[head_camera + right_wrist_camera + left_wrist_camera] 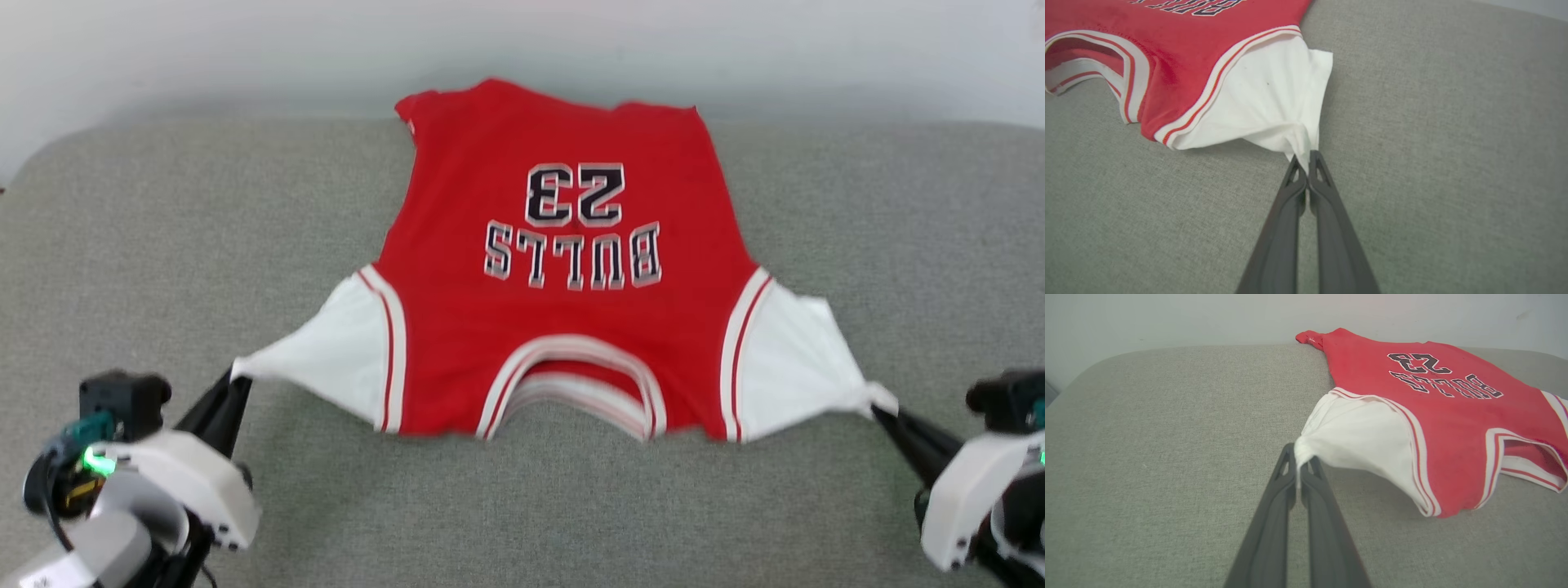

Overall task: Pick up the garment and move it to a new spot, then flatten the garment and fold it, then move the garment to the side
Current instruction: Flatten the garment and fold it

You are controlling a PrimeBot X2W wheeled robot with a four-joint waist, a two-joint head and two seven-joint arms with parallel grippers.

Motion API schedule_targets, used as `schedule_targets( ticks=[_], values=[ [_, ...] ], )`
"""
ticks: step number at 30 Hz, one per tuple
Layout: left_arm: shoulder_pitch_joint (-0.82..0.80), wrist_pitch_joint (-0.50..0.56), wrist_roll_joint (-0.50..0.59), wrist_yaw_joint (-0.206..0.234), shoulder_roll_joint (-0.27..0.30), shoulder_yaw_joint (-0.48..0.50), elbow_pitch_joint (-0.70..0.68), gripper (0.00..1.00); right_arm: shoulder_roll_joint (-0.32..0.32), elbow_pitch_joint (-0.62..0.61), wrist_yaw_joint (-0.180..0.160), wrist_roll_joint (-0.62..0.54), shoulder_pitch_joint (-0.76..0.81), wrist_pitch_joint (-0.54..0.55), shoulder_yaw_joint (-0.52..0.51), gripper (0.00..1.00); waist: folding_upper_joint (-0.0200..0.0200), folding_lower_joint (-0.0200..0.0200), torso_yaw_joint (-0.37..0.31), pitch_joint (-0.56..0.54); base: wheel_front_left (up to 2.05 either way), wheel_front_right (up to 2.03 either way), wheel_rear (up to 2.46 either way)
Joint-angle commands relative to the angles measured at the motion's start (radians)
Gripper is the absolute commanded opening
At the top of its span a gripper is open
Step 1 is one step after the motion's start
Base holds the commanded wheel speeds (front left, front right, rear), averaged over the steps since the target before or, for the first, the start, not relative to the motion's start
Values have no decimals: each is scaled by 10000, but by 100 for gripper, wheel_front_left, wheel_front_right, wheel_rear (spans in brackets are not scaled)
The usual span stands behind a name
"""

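Grey woven fabric covered the wide padded surface [147,237], which had rounded far corners and met a pale wall [245,49] at the back. Above it was the shirt [571,327], spread front-up with its hem toward the wall and its neckline [571,371] toward the robot, so the dark lettering [571,253] read upside down in the head view. The red body was held up off the padding, near the middle and slightly to the far side.

Both arms came in low from the near corners. The left arm's white wrist housing sat at the lower left with a green light showing, and its dark fingers angled up and inward. The left gripper [237,380] was pinched together on the outer tip of the white sleeve [335,351] on that side; in the left wrist view the cloth bunched between the closed fingertips of the left gripper [1299,465], and the sleeve was drawn out to a point.

The right arm mirrored it from the lower right, fingers slanting up and inward. The right gripper [878,411] was clamped on the tip of the other white sleeve [792,359], with a small tuft of fabric caught at the tips of the right gripper [1306,161]. Both sleeves were pulled outward and toward the robot, and the nearest edge of the shirt [1180,53] looked slightly raised off the padding.
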Motion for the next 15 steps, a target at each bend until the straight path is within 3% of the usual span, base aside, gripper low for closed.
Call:
schedule_targets(
  ticks=[1,15],
  values=[
    [776,-66,-76,189,134,265,-132,0,139,-26,-15,-86,751,43,-165,0,0,3,-60,-546,0,0,0],
    [4870,-70,-198,347,-88,1835,-311,0,440,-757,-17,-422,4454,573,-1732,0,0,3,-171,-1573,0,0,0]
  ],
)
